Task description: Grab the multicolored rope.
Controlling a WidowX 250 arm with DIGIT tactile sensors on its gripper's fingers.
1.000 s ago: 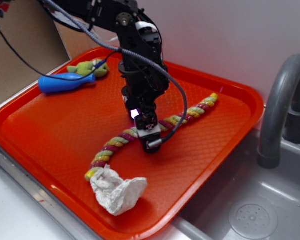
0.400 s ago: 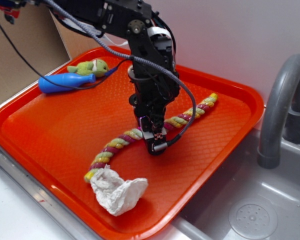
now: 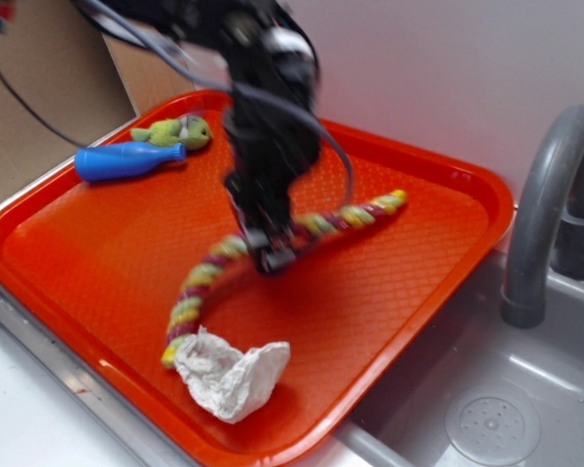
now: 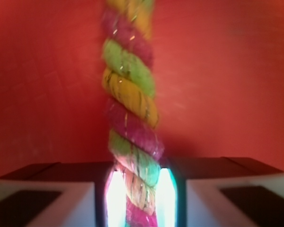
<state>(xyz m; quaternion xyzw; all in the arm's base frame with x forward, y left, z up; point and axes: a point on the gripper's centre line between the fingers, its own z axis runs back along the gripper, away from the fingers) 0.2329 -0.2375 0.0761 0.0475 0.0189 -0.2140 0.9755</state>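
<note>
- clamping the claw (image 3: 270, 255) on the multicolored rope (image 3: 214, 273) near its middle; in the wrist view, pinching the rope (image 4: 132, 118) between the two lit fingers (image 4: 114, 198), strands bulging slightly at the squeeze.
- lying across the red tray (image 3: 97, 243), with one length trailing away from the claw toward the tray's near-left edge and the other reaching out to the far right; blurring of arm and rope in the exterior view, so hard telling whether the gripped part is touching the tray or hanging just above it.
- judging the rope soft, limp and light: sagging at both ends when lifted, dragging rather than rising stiffly; twisted cotton giving good friction, so unlikely slipping; gripping mid-length seeming the right spot for balance.
- resting at the rope's near end, well below-left of the claw, a crumpled white paper wad (image 3: 230, 375), touching or overlapping the tip and likely getting nudged if the rope drags.
- sitting well apart, behind-left of the claw, a blue bottle-shaped toy (image 3: 127, 161) and a small green plush (image 3: 175, 130); not blocking anything.
- standing off to the right beyond the tray, a grey tap (image 3: 550, 209) over a sink (image 3: 492, 413), clear of the claw.
</note>
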